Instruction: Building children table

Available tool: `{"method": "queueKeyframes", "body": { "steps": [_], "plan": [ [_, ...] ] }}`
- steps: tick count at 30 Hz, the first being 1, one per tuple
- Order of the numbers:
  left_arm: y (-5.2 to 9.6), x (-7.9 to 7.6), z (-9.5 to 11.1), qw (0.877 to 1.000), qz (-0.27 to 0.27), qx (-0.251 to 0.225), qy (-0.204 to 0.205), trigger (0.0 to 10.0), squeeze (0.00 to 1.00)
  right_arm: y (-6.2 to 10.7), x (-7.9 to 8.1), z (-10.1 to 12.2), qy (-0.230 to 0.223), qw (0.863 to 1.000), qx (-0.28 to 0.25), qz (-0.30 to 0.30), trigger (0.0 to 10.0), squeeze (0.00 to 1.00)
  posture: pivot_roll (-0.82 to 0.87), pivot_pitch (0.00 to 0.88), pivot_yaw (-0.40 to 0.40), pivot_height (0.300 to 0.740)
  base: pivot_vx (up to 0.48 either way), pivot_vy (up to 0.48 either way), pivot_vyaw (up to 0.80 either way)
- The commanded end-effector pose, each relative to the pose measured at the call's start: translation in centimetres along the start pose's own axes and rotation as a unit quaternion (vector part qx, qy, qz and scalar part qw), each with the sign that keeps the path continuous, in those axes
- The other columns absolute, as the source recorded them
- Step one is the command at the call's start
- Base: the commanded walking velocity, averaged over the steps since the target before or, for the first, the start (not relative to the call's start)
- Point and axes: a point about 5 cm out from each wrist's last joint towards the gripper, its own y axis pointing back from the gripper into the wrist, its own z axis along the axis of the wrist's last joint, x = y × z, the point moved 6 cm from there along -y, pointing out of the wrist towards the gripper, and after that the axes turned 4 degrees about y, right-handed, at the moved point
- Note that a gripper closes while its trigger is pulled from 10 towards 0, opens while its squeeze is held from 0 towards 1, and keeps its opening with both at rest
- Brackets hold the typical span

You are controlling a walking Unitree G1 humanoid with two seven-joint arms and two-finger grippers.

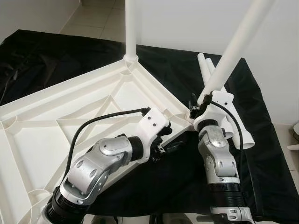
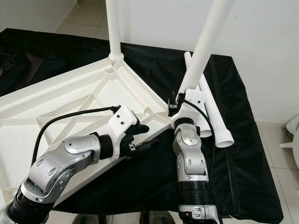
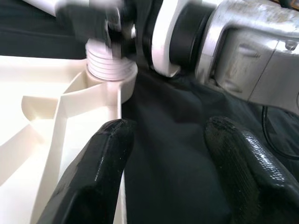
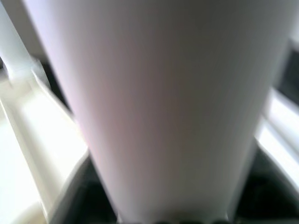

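Here, I am looking down at a white tabletop (image 1: 70, 116) lying upside down on a black cloth (image 1: 261, 154). My right gripper (image 1: 198, 105) is clasping a tilted white leg (image 1: 233, 42) at the tabletop's near corner socket (image 3: 111, 74). My left gripper (image 3: 168, 154) is hovering just beside that corner, jaws apart and holding nothing. Another leg (image 1: 131, 28) is standing upright at the far corner.

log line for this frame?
right claw: shut on tilted leg, threads at corner socket | left claw: open beside tabletop | far leg: upright
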Motion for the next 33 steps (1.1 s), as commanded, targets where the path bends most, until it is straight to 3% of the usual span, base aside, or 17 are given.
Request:
{"method": "queueKeyframes", "body": {
  "steps": [1, 7, 11, 16, 17, 21, 33],
  "plan": [
    [-0.2, 0.0, -0.2, 1.0, 0.006, 0.004, -0.002, 10.0, 0.0, 0.2, -0.2, -1.3, -0.001, 1.0, 0.024, 0.002, 10.0, 1.0, 0.05, 0.078, -0.065, 0.74, 0.0, 0.0, 0.0],
    [-0.2, 0.0, -0.1, 1.0, 0.005, 0.004, -0.001, 10.0, 0.0, 0.2, -0.3, -1.0, 0.0, 1.0, 0.016, 0.024, 10.0, 1.0, 0.05, 0.083, -0.063, 0.74, 0.0, 0.0, 0.0],
    [-0.1, 0.1, -0.2, 1.0, 0.006, 0.007, -0.004, 10.0, 0.0, -0.1, 0.1, -0.2, 0.001, 0.995, -0.01, 0.103, 10.0, 1.0, 0.05, 0.092, -0.063, 0.74, 0.0, 0.0, 0.0],
    [-0.1, 0.2, -0.2, 1.0, 0.007, 0.007, -0.005, 10.0, 0.0, -0.1, 0.4, -0.2, -0.005, 0.991, -0.007, 0.136, 10.0, 1.0, 0.05, 0.093, -0.062, 0.74, 0.0, 0.0, 0.0],
    [-0.1, 0.6, -0.2, 1.0, 0.018, 0.007, 0.0, 10.0, 0.0, -0.1, 0.5, 0.0, -0.011, 0.982, -0.014, 0.187, 10.0, 0.0, 0.06, 0.1, -0.063, 0.74, 0.0, 0.0, 0.0],
    [0.0, 1.0, -0.2, 1.0, 0.026, 0.006, 0.002, 10.0, 0.0, -0.3, 0.2, 0.2, -0.01, 0.974, -0.025, 0.224, 10.0, 0.0, 0.06, 0.1, -0.061, 0.74, 0.0, 0.0, 0.0],
    [0.2, 1.1, 0.0, 1.0, 0.029, 0.005, 0.001, 10.0, 0.0, -1.1, -1.2, -0.8, 0.049, 0.956, -0.025, 0.288, 10.0, 0.0, 0.07, 0.101, -0.053, 0.74, 0.0, 0.0, 0.0]
  ]
}}
